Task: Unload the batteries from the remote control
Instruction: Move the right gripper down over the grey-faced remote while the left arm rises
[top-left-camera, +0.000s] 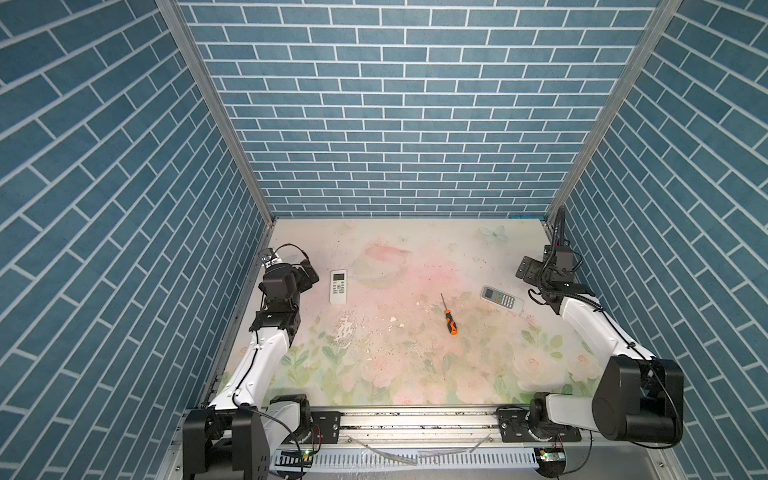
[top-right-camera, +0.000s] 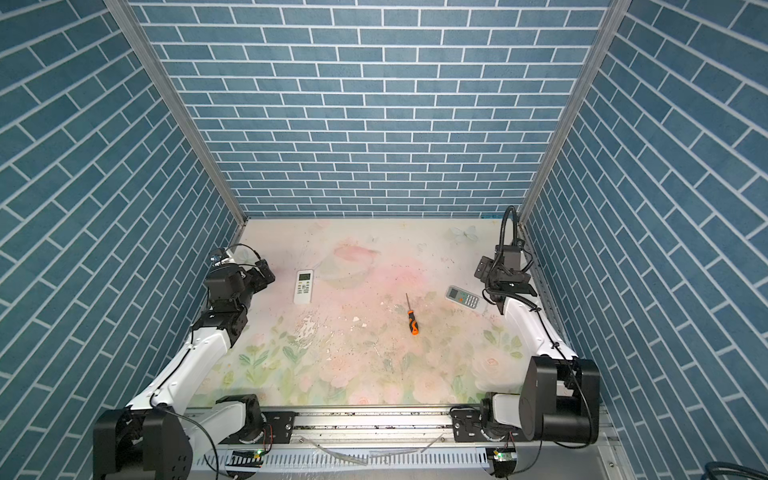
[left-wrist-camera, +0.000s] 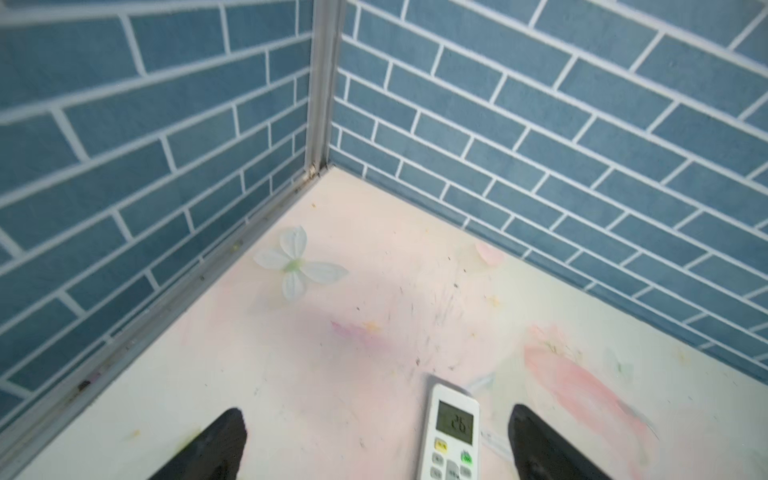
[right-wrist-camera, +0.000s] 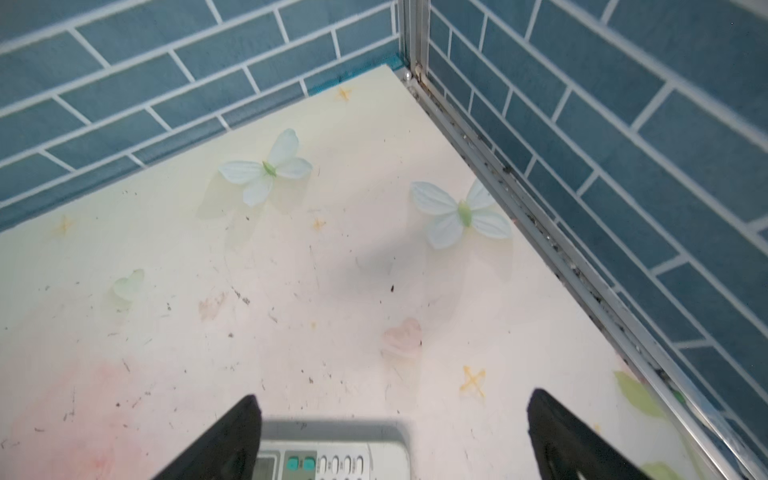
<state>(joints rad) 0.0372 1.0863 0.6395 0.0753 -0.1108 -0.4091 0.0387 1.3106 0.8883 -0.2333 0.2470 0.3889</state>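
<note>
Two remote controls lie face up on the floral table. A white remote control lies at the left, just right of my left gripper. In the left wrist view its screen end lies between the open fingers of the left gripper, nearer one finger, untouched. A grey remote control lies at the right, beside my right gripper. The right gripper stands open above the grey remote's edge. The batteries are hidden.
An orange-and-black screwdriver lies between the two remotes, tip pointing to the back wall. Blue brick-pattern walls close in the table on three sides. Worn patches mark the table cover.
</note>
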